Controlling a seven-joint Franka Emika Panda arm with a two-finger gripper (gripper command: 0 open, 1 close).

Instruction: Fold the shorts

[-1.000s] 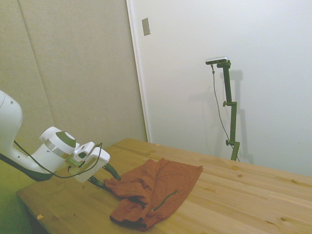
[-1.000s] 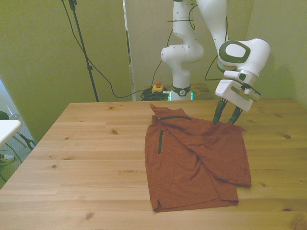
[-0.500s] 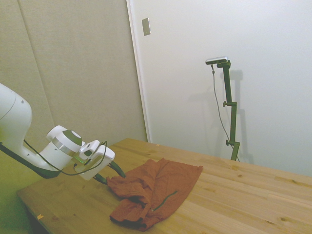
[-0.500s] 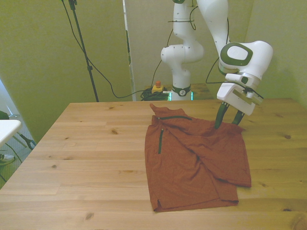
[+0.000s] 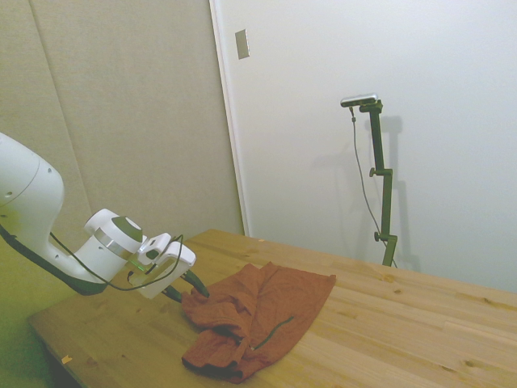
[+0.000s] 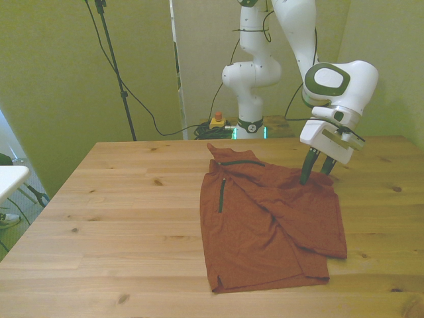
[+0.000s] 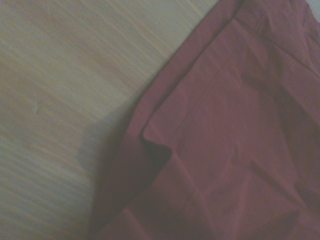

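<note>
Front view: the wooden table point(image 6: 119, 218) carries the shorts point(image 6: 265, 222), already partly doubled over near its middle, and the gripper point(image 6: 316, 173) has its fingers spread over their far right edge, seemingly to pinch it.

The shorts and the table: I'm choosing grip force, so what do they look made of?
The shorts look like soft, thin, matte woven fabric: they wrinkle and lie in overlapping layers, with a stitched hem showing in the wrist view. The table looks like light, smooth wood planks, with visible grain and knots.
</note>
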